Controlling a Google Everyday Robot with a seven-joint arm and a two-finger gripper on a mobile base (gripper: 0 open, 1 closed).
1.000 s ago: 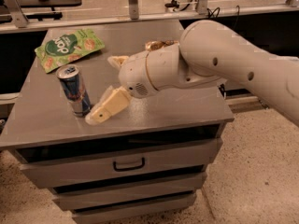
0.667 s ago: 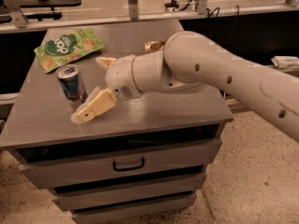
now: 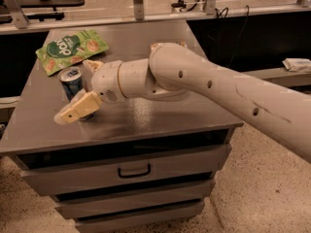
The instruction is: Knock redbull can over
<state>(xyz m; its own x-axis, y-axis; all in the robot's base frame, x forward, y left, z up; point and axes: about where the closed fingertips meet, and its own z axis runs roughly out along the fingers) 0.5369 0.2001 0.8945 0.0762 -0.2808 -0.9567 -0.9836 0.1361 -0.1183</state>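
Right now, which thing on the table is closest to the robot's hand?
The redbull can, the blue standing one, right at the gripper's open fingers. The green pouch lies flat farther back.

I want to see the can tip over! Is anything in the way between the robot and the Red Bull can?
Nothing visible is. The end effector is right at the redbull can, with one finger crossing in front of its lower part. The green snack pouch lies behind the can, off to the side.
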